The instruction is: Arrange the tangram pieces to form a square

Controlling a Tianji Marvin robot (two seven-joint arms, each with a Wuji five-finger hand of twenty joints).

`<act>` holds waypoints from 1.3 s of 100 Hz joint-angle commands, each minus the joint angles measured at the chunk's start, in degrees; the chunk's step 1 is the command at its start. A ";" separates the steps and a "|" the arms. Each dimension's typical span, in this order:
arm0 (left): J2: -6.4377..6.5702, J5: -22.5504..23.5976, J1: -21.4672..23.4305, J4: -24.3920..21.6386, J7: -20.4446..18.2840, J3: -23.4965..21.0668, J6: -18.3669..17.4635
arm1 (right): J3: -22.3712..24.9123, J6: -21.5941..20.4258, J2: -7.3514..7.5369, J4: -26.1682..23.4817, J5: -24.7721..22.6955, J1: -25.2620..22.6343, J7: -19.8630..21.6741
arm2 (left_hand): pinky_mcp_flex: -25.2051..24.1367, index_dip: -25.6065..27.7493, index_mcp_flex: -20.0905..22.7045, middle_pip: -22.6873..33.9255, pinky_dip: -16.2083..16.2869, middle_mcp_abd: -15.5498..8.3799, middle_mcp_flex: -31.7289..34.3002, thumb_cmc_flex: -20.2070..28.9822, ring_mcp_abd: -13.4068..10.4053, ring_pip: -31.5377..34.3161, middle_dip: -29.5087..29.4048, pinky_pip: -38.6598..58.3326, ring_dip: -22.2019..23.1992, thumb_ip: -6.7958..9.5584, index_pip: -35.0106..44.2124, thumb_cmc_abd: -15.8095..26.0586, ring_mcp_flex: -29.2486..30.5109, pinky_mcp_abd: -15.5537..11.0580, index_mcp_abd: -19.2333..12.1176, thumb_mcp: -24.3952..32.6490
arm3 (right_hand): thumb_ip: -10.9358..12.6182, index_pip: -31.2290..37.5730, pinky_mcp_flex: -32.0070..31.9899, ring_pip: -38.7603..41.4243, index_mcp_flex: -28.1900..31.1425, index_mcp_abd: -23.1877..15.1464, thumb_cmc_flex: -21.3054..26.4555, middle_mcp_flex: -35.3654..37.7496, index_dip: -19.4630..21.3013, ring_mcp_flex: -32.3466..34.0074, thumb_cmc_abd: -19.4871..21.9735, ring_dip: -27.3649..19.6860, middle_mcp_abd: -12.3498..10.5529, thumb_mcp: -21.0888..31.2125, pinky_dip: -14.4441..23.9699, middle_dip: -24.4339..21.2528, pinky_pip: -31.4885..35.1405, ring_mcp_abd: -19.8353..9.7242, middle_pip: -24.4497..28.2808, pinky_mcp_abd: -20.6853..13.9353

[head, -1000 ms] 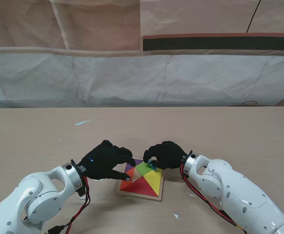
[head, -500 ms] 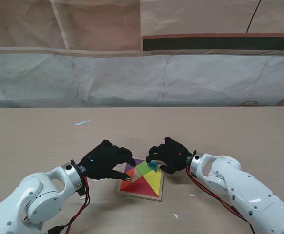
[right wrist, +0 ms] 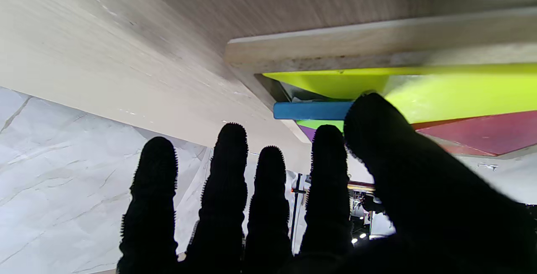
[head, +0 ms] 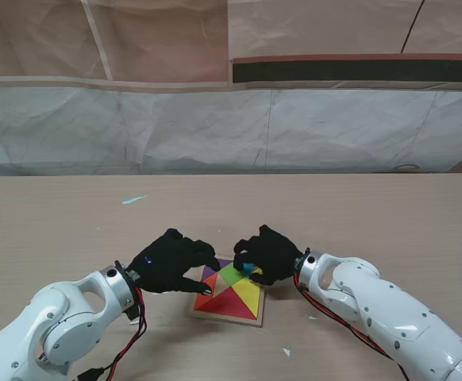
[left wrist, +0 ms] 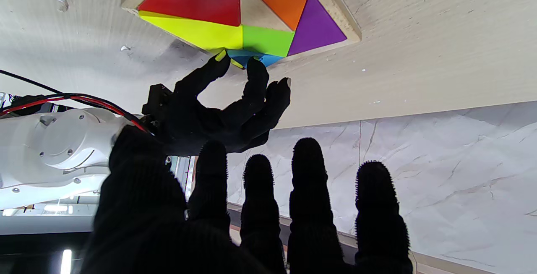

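Wooden tray (head: pixel 215 312) with tangram pieces (head: pixel 232 295) sits lower centre of the stand view. Right hand (head: pixel 267 253) pinches the blue piece (head: pixel 248 267) at the tray's far edge. Left hand (head: pixel 170 262), fingers spread, holds nothing.

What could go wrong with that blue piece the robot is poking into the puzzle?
The blue piece sits tilted, one edge above the tray rim, under the right hand fingertips. If pushed hard, it might jam or pop out. It could also nudge the green piece or yellow piece beside it. The left hand hovers over the tray's left edge, so a shove may slide the tray.
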 commanded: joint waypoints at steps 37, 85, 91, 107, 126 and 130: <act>-0.13 0.12 0.53 -0.51 -0.97 -0.42 0.24 | 0.14 0.88 -1.40 -0.43 0.88 -0.47 -1.67 | 0.19 0.77 1.71 -0.77 0.55 -1.23 0.25 2.30 -1.07 0.77 -0.17 1.16 0.78 1.49 0.53 2.58 1.01 -0.41 0.07 -0.01 | -2.77 14.30 1.04 1.89 3.48 -3.34 -0.79 4.38 0.97 1.89 -0.23 -0.50 -2.25 -5.90 -1.14 6.54 2.35 0.17 6.62 -5.11; -0.10 0.06 0.42 -0.48 -1.12 -0.42 0.03 | 3.75 -0.13 -1.44 -1.97 1.51 -2.99 0.10 | 0.19 0.77 1.75 -0.77 0.55 -1.25 0.27 2.28 -1.07 0.79 -0.17 1.16 0.79 1.50 0.51 2.57 1.08 -0.32 0.06 -0.02 | 3.86 -12.84 -2.64 -1.00 -2.74 11.32 -10.60 -0.98 0.97 -1.99 10.06 -0.42 2.51 -12.37 0.39 3.05 0.22 2.67 -2.95 -3.34; -0.10 0.04 0.39 -0.45 -1.13 -0.37 0.04 | 4.36 -0.20 -1.31 -2.34 1.70 -3.16 1.98 | 0.20 0.78 1.78 -0.76 0.56 -1.19 0.30 2.28 -1.08 0.79 -0.16 1.16 0.79 1.50 0.53 2.54 1.10 -0.33 0.08 -0.03 | 3.98 -19.96 -3.71 -1.97 -3.57 13.89 -10.83 -2.36 -1.79 -3.14 10.58 -0.55 3.35 -13.18 0.55 1.47 -0.45 3.13 -4.66 -3.11; -0.12 -0.05 0.25 -0.32 -1.06 -0.18 0.19 | 4.79 -0.56 -0.86 -2.63 1.35 -2.84 5.40 | 0.22 0.78 1.74 -0.78 0.56 -1.16 0.26 2.31 -1.07 0.78 -0.17 1.18 0.79 1.49 0.51 2.57 1.05 -0.32 0.05 -0.01 | 4.06 -25.42 -4.29 -2.62 -0.82 15.04 -10.98 -2.46 -3.43 -3.65 10.91 -0.54 3.66 -13.77 0.69 0.62 -1.02 3.34 -5.59 -2.92; -0.12 -0.08 0.15 -0.30 -1.09 -0.10 0.27 | 3.81 0.26 -0.77 -2.00 0.69 -2.44 4.10 | 0.24 0.80 1.75 -0.78 0.57 -1.20 0.25 2.30 -1.08 0.77 -0.16 1.19 0.79 1.49 0.53 2.55 1.05 -0.28 0.03 -0.02 | 3.93 -16.73 -3.27 -1.99 8.39 10.44 -10.44 0.25 4.14 -2.37 11.25 -0.23 2.67 -14.71 0.96 1.35 -0.59 2.81 -4.48 -2.97; -0.12 -0.05 0.13 -0.29 -1.04 -0.09 0.28 | 3.58 0.38 -0.79 -1.89 0.65 -2.31 3.81 | 0.24 0.80 1.76 -0.77 0.57 -1.19 0.27 2.31 -1.04 0.76 -0.16 1.19 0.78 1.49 0.54 2.56 1.03 -0.28 0.05 -0.02 | 3.92 -14.57 -3.18 -1.89 9.85 8.92 -9.98 0.65 5.43 -2.22 11.32 -0.25 2.40 -14.87 0.92 1.51 -0.54 2.62 -4.14 -3.01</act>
